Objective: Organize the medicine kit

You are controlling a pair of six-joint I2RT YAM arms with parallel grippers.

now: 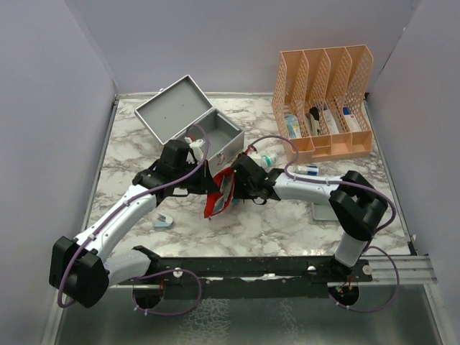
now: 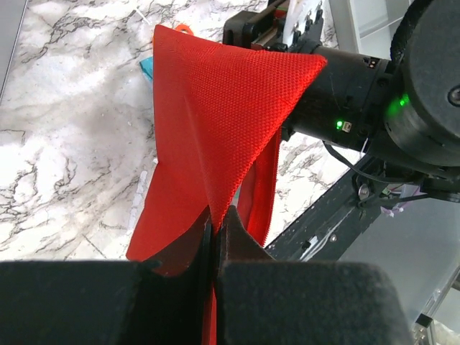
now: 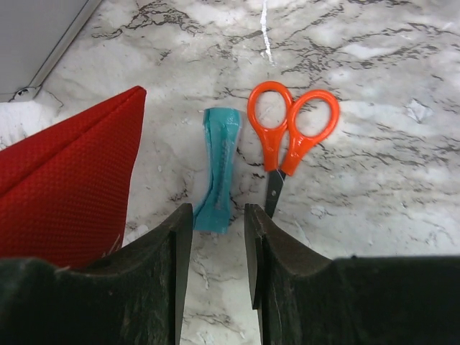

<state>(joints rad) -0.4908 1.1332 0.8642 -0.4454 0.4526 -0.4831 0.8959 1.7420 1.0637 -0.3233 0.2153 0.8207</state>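
One kit (image 1: 172, 109) toward the far-left corner; one orange organizer (image 1: 323, 79) at the far-right corner, with four slots, the packs in them too small to count; one red pouch (image 1: 219, 195) mid-table; one pair of orange scissors (image 3: 286, 147); one teal packet (image 3: 219, 169) just beside them; one small bottle (image 1: 267, 159) between kit and organizer; one small white-and-blue item in front of the organizer; one grey tray (image 1: 321, 211) toward the right edge, partly hidden; two arms, left (image 1: 122, 215) and right (image 1: 316, 188), based at the near edge.
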